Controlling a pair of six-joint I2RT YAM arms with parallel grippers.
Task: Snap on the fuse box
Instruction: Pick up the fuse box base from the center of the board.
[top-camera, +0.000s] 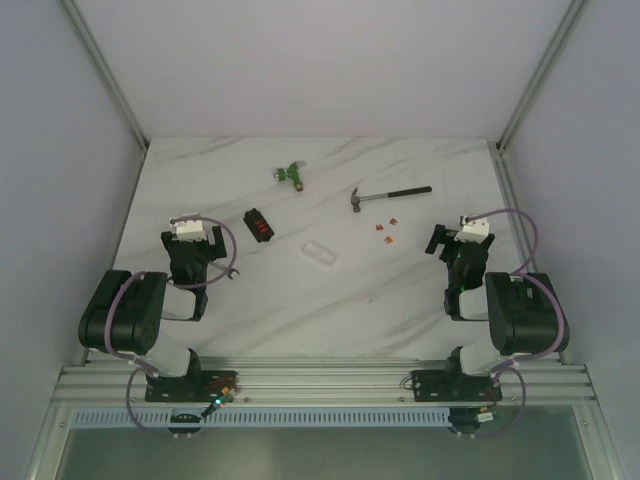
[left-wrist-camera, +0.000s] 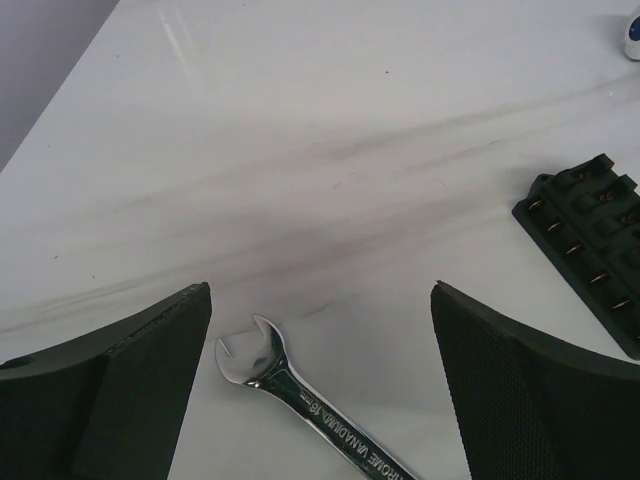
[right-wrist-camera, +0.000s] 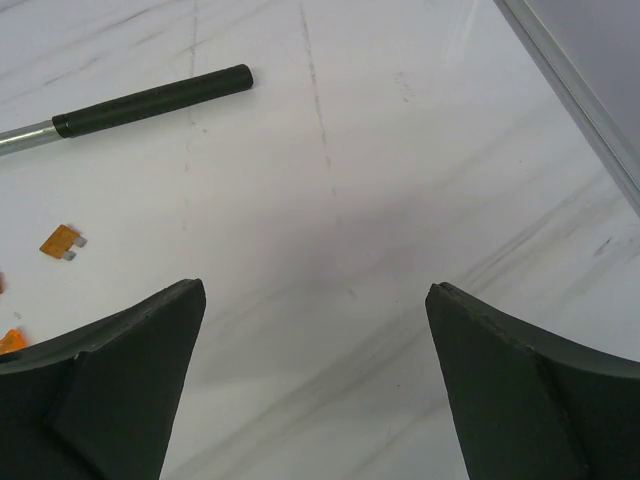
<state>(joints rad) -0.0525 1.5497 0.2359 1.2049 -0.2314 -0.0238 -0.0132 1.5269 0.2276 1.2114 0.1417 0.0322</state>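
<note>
We note the small black rectangular plastic fuse box (top-camera: 258, 224) lying ahead-right of the wide left jaws, apart; right jaws also wide.

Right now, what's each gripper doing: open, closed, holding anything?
Left gripper: open, holding nothing; a wrench lies on the table below the gap.
Right gripper: open, holding nothing.

Marbled white table (top-camera: 400, 300) carries a fuse box (top-camera: 259, 224), a clear lid (top-camera: 320, 253) near it, and a hammer (top-camera: 388, 195) and green tool (top-camera: 290, 175) toward the rear. Loose orange fuses (top-camera: 386, 231) lie near the hammer. A wrench (left-wrist-camera: 320, 412) lies at front left.
</note>
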